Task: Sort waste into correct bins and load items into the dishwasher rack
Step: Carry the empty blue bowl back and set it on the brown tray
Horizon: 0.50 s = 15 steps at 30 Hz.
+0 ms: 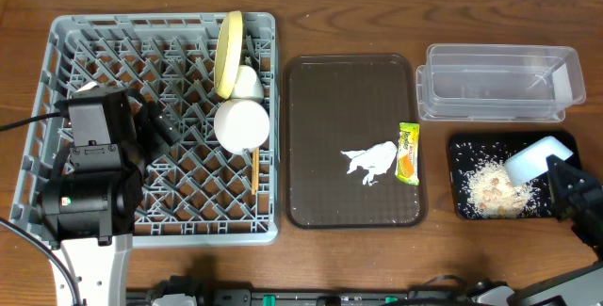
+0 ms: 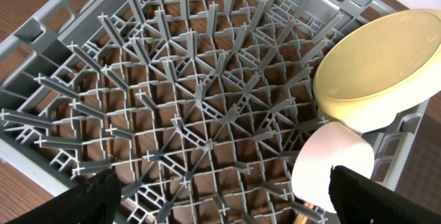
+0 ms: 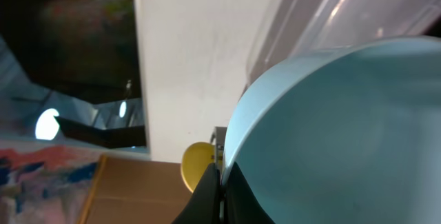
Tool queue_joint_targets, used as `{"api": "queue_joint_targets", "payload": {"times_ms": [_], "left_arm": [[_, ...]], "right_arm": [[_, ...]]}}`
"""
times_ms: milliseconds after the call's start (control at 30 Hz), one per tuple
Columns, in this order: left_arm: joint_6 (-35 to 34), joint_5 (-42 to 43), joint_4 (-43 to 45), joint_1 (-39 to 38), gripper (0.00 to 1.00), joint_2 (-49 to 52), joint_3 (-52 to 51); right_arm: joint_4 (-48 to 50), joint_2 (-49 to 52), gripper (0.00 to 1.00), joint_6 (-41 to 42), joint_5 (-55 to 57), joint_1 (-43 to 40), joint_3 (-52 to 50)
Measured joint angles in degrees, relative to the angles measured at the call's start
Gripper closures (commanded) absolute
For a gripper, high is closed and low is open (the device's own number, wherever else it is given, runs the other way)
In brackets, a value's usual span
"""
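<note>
One light blue bowl (image 1: pixel 530 161) is the thing being worked on now. It hangs tipped on its side above the black tray (image 1: pixel 462 155) at the right end of the table. The right gripper (image 3: pixel 221 181) is pinched shut on the thin rim of the bowl. A grip on the rim lets the arm tip the bowl like a scoop. The bowl is likely tipped so the food can slide out. A pile of white rice scraps (image 1: pixel 492 193) lies in the black tray right under it. The pictures do not show if any food is left in the bowl.

Just behind the black tray sits the clear container (image 1: pixel 490 71), and it looks bare inside. It may be meant for the dry trash.

Next over is the brown tray (image 1: pixel 349 99). The crumpled white napkin (image 1: pixel 369 162) and the snack wrapper (image 1: pixel 408 153) lie on it, side by side and almost touching. They are not in any bin yet.

Far to the left is the big grey rack (image 1: pixel 113 42). The yellow plate (image 1: pixel 229 52) stands on its edge between the pegs, so it cannot fall flat. The white cup (image 1: pixel 249 82) and the white bowl (image 1: pixel 240 122) sit just below it, close together. The wooden chopsticks (image 1: pixel 254 169) lie along the same side.

The left gripper (image 2: pixel 220 189) hovers over the bare middle of the rack. Its fingers are spread wide and hold nothing.
</note>
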Motion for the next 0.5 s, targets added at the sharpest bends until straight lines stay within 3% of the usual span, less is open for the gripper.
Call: {"api": "queue_joint_targets", "payload": {"times_ms": [267, 500], "left_arm": [[0.0, 0.0, 0.0, 0.0, 0.03, 0.0, 0.0], [0.0, 0.0, 0.0, 0.0, 0.03, 0.0, 0.0]], "right_arm": [[-1.4, -7.19, 0.99, 5.75, 14.08, 5.62, 3.67], [-7.13, -18.03, 0.99, 10.73, 27.19, 20.04, 15.47]]}}
